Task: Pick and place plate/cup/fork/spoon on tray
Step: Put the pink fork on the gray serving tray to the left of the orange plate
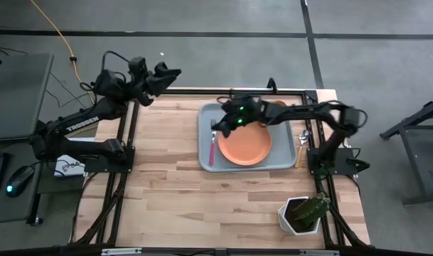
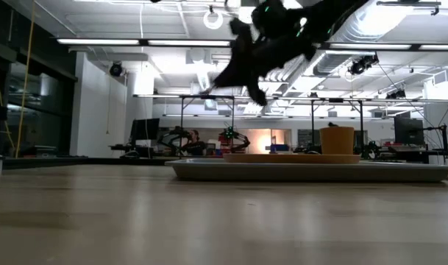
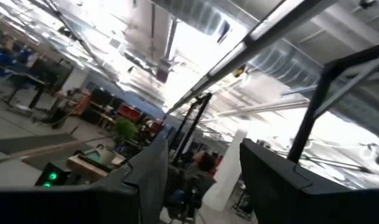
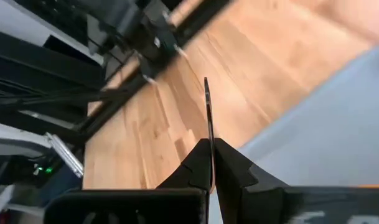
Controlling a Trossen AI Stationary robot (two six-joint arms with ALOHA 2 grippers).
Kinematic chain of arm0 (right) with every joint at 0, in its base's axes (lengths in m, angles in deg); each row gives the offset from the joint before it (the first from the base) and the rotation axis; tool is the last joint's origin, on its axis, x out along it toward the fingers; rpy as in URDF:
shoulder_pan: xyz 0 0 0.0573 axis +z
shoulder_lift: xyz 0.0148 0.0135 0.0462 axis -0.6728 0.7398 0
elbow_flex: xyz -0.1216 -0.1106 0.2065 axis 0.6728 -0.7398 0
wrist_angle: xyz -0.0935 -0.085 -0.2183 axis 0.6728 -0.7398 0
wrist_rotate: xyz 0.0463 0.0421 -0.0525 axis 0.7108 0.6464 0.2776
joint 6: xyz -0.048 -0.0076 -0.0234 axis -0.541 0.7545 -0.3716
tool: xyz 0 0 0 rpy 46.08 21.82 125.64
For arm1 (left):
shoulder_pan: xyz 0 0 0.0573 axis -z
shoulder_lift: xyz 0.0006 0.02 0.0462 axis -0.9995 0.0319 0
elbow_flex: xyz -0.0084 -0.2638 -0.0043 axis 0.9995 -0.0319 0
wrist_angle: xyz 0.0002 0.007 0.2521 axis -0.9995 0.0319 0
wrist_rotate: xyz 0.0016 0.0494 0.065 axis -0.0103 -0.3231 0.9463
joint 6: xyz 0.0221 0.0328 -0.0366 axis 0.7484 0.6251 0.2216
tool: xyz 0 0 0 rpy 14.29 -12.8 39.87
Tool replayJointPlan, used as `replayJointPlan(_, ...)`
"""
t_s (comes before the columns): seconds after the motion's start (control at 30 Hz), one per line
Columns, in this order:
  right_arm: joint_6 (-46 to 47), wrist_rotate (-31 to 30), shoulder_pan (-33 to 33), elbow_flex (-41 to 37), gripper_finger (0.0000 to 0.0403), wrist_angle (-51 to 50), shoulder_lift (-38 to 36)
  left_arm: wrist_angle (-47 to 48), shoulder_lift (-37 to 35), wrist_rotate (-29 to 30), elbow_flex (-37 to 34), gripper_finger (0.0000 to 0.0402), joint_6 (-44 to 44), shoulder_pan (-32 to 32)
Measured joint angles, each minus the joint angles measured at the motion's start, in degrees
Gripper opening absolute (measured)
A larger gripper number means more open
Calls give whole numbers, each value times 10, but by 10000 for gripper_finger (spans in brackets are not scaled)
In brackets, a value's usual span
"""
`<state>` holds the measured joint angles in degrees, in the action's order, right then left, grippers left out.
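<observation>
The tray [image 1: 279, 162] is lying on the wooden counter [image 1: 166, 178], and I am taking everything else from it. The plate [image 1: 244, 145] is sitting flat inside the tray, filling most of its middle. The fork [image 1: 212, 150] is held in the right gripper, in the air above the tray's left part, with its pink handle pointing toward the tray's near edge. The cup [image 2: 337, 140] is standing upright at the tray's far right corner, partly covered from above by the right arm; I cannot tell whether it is inside the rim or just behind it. The spoon [image 1: 301, 141] is lying on the counter just outside the tray's right rim, so it is not on the tray. The right gripper [image 1: 222, 126] is hanging in the air over the tray's far left part, clear of the tray, as the table-level camera shows. Its jaws are clenched together, with the fork between them. The left gripper [image 1: 170, 73] is waiting raised, well away from the tray beyond its far left side, with its jaws released and a clear gap showing between them. A white pot with a green plant [image 1: 301, 213] is standing well clear of the tray's near right corner.
</observation>
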<state>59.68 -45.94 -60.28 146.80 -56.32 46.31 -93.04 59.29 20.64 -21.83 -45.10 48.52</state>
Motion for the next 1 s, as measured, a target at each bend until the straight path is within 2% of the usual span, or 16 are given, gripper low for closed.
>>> replayJointPlan(0.17,46,12,-4,2,0,55,83,2,-2,2,0,184,0,12)
replayJointPlan(0.33,54,8,-9,48,0,39,148,5,5,2,0,184,0,20)
replayJointPlan(0.43,28,10,-12,98,0,-4,181,5,5,2,0,184,0,20)
replayJointPlan(0.63,-52,7,-26,203,0,-162,235,5,5,2,0,184,0,20)
replayJointPlan(0.83,-60,15,-32,245,0,-181,274,5,5,2,0,184,0,20)
replayJointPlan(1.0,-56,-8,-27,256,0,-194,280,5,5,9,0,184,0,20)
